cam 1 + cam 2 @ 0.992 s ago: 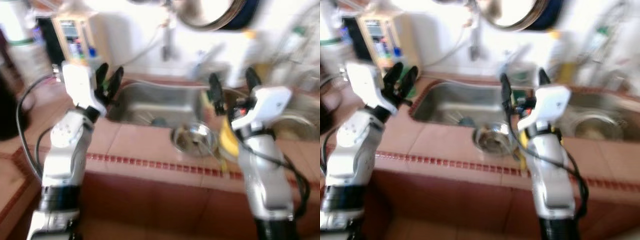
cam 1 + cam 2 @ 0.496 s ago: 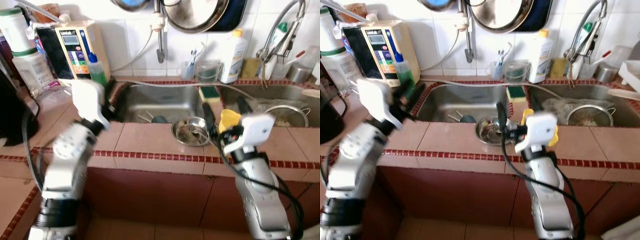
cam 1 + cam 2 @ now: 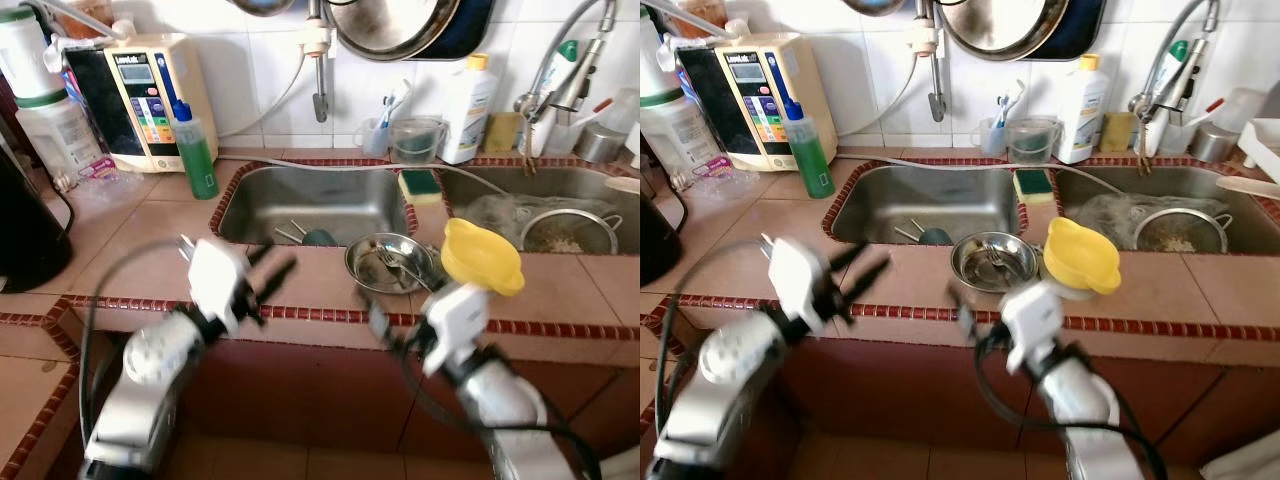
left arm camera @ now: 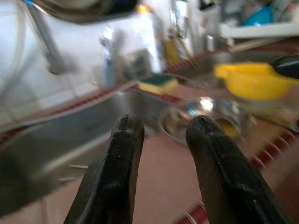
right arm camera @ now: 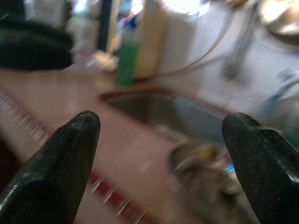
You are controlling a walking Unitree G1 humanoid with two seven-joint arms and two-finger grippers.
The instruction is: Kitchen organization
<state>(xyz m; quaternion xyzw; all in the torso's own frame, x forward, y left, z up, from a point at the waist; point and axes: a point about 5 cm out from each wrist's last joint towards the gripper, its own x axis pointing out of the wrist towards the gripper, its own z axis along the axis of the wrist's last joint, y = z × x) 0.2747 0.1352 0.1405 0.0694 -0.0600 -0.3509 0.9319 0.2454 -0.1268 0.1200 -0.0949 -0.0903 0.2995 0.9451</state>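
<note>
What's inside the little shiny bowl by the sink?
Inside the steel bowl on the tiled counter lie some metal utensils, perhaps a fork or spoon. Whatever sits beneath them at the bottom is covered and too small to make out.

No word, brand or number can be read for certain anywhere; the cream water machine (image 3: 150, 100) on the bench (image 3: 120, 240) has small dark print along the top of its front and coloured buttons below, all too small to make out; the white bottle (image 3: 468, 110) by the wall carries a label too faint to read; the green bottle (image 3: 197, 152) shows no print.
</note>
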